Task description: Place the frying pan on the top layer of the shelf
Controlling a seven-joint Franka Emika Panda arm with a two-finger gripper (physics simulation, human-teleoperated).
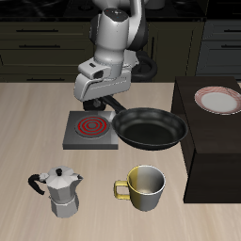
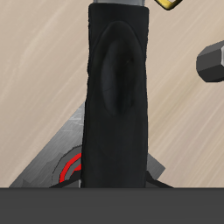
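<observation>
The frying pan (image 1: 149, 128), round, shallow and black, is between the burner plate and the shelf. Its long black handle (image 1: 113, 104) runs back toward my gripper (image 1: 100, 104). The gripper is low over the handle's end, with its fingers closed around it. In the wrist view the handle (image 2: 118, 87) fills the middle, very close. My fingertips just show at the bottom there, one on each side of the handle. The shelf (image 1: 212, 151) is a large dark brown box beside the pan, and its flat top is higher than the pan. I cannot tell whether the pan rests on the table or hangs just above it.
A red-rimmed white plate (image 1: 218, 99) lies on the shelf's top, toward the back. The grey burner plate with a red spiral (image 1: 89, 127) is beside the pan and also shows in the wrist view (image 2: 61, 162). A moka pot (image 1: 58, 191) and a metal mug (image 1: 143, 186) stand near the table's front edge.
</observation>
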